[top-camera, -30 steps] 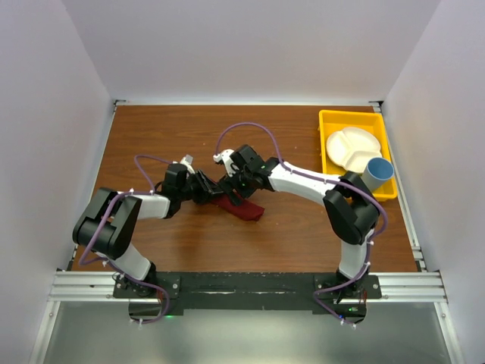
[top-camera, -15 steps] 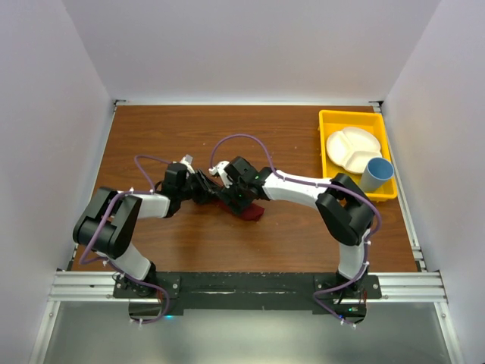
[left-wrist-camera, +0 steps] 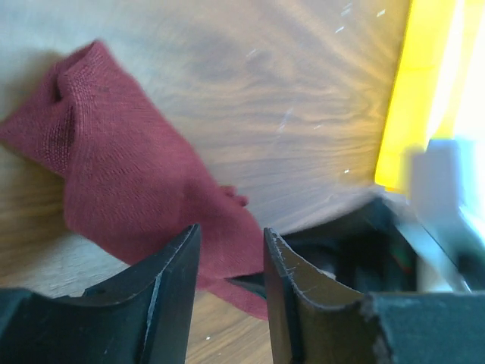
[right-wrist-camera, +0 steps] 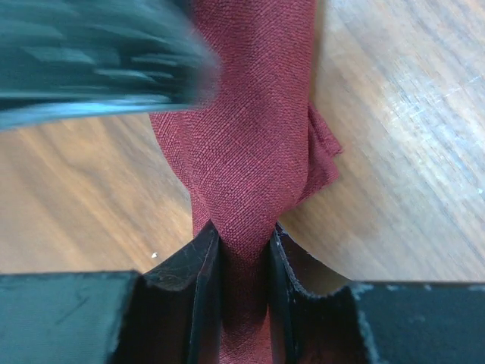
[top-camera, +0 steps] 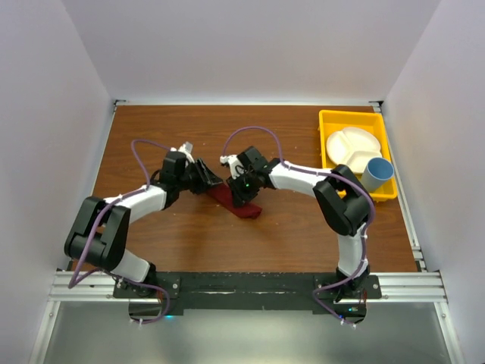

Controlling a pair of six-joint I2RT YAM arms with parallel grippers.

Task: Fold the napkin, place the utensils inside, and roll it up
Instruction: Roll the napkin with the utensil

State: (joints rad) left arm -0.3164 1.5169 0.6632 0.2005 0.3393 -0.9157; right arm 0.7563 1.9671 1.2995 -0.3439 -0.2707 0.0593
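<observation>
napkin [top-camera: 242, 209] work looks only part done: the dark red cloth lies on the bench [top-camera: 167, 129] well to the left of the yellow tray [top-camera: 348, 114], gathered into a narrow, rumpled strip rather than a neat fold or a tight roll. no cutlery shows in any view, so i cannot tell whether it is wrapped inside or not yet brought in. if it is not, the tidy fold, the loading and the rolling are all left to do. the white plate [top-camera: 352, 148] and blue cup [top-camera: 377, 173] sit in the tray, away from the work. the right arm reaches from beside the tray out to its left, wrist tipped down over the strip, and the right pincer [right-wrist-camera: 242, 231] is closed snugly on the cloth, which bulges between its jaws. the left arm stretches in from farther left of the tray, facing the other; the left pincer [left-wrist-camera: 229, 235] stands partly open with nothing between its jaws, just short of the cloth's edge.
</observation>
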